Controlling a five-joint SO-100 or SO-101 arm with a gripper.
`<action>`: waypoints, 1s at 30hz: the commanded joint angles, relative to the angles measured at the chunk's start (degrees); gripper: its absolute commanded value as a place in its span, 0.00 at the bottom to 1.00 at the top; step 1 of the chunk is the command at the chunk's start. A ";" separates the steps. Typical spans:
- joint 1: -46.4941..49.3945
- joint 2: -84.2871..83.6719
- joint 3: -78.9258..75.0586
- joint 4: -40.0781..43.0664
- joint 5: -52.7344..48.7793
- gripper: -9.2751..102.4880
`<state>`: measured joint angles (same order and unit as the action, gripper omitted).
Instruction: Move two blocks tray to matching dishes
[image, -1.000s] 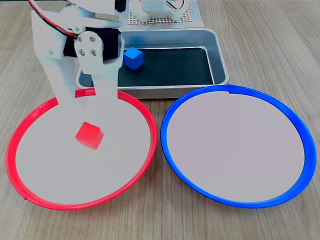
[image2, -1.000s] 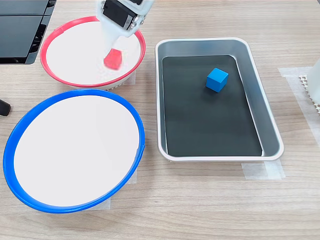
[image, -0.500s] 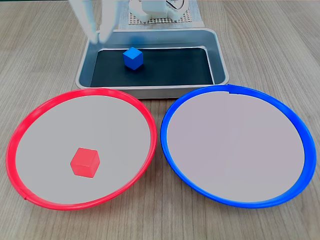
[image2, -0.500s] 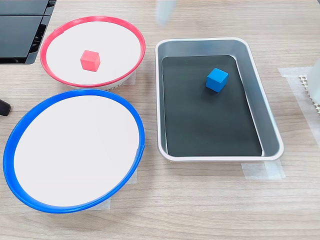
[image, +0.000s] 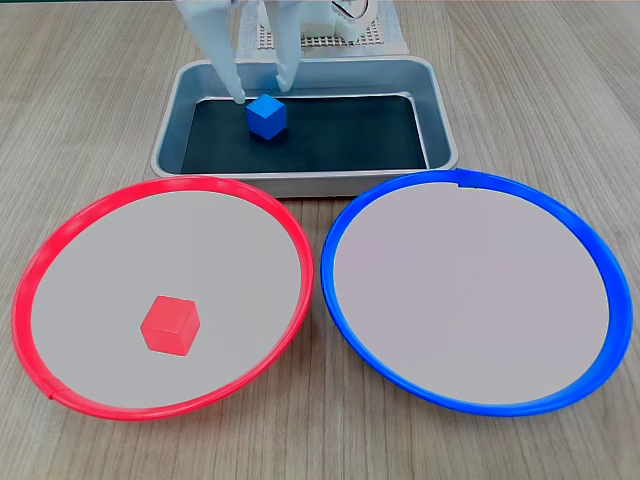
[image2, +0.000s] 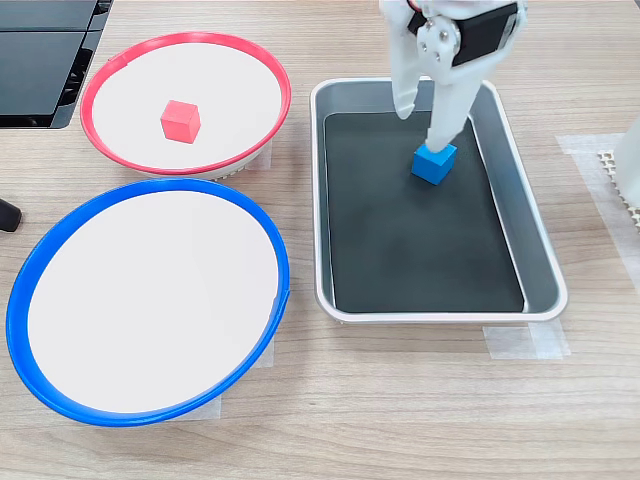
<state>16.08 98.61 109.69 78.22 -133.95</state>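
Hovering spread above the blue block (image: 267, 116) near the tray (image: 440, 120) rim, jaws hold nothing.

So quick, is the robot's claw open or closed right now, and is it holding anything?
Gripper: open, holding nothing. Its fingers hang apart on either side of the blue block in the tray, not yet closed on it.

Tray floor: dark bottom of the tray (image2: 420, 250) bare around the blue block (image2: 434, 162); raised rim on all sides.
Above block: gripper (image: 262, 93) with fingers spread, straddling it.
Blue-rimmed dish (image: 470, 290): centre free.
Red-rimmed dish (image: 160, 295): red block (image: 170, 324) inside.
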 joint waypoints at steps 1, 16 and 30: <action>0.79 1.76 0.79 -2.64 -7.21 0.29; 5.45 2.64 13.62 -15.03 -18.90 0.16; -21.18 -9.32 -31.99 1.76 40.43 0.08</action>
<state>0.53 92.55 87.36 79.37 -109.95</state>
